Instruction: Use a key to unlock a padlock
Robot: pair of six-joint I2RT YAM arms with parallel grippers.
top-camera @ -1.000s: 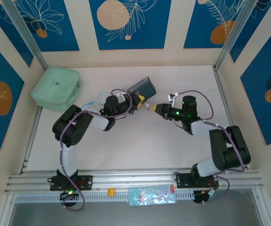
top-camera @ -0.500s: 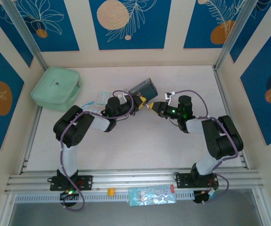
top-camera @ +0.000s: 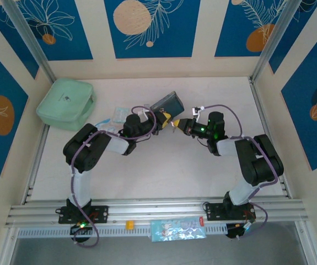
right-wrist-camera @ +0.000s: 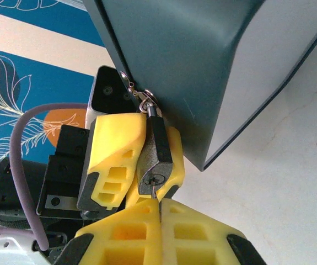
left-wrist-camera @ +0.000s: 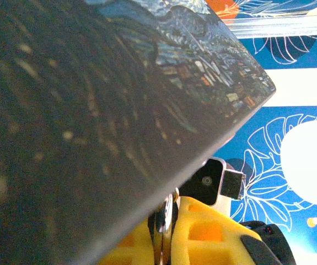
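Note:
The small dark padlock (right-wrist-camera: 157, 157) is pinched between the yellow fingers (right-wrist-camera: 117, 146) of my left gripper (top-camera: 164, 117), keyhole end facing my right gripper. Its shackle hangs on a ring at the corner of the blue painted tin (right-wrist-camera: 202, 66). My right gripper (right-wrist-camera: 159, 214) is shut on the thin pale key (right-wrist-camera: 155, 194), whose tip sits in the keyhole. In the left wrist view, a shiny edge of the padlock (left-wrist-camera: 167, 212) shows between my left gripper's (left-wrist-camera: 164, 240) shut pads, under the tin (left-wrist-camera: 92, 110). From above, my right gripper (top-camera: 176, 125) meets the left one tip to tip.
A mint-green pouch (top-camera: 65, 103) lies at the back left. Small clear-blue packets (top-camera: 117, 115) lie by the left arm's wrist. The tin (top-camera: 166, 102) rests tilted just behind both grippers. Another packet (top-camera: 177, 229) and a small yellow piece (top-camera: 129, 224) sit on the front rail.
My right gripper has moved left up to the left gripper and its jaws have come shut on the key, whose tip now sits in the keyhole. The left gripper has stayed put.

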